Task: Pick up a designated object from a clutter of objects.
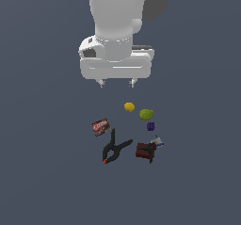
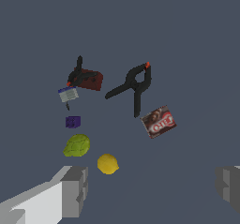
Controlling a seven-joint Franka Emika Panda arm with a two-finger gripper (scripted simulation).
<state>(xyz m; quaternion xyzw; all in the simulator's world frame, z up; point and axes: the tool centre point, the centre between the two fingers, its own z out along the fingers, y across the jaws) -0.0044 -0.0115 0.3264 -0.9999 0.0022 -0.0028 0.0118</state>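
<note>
Exterior view: the gripper (image 1: pixel 116 83) hangs above the clutter, jaws spread wide and holding nothing. Below it, count them: one yellow ball (image 1: pixel 129 107), one green fruit (image 1: pixel 146 114) just beside it toward the exterior view's right, one purple cube (image 1: pixel 151 126), one red-brown packet (image 1: pixel 100 126), two black clamps (image 1: pixel 114 148), one dark red box (image 1: pixel 144 150). Wrist view: both fingers (image 2: pixel 75 190) frame the scene, well apart. The green fruit (image 2: pixel 77 145) sits between the purple cube (image 2: pixel 72 122) and the yellow ball (image 2: pixel 108 164), touching neither.
</note>
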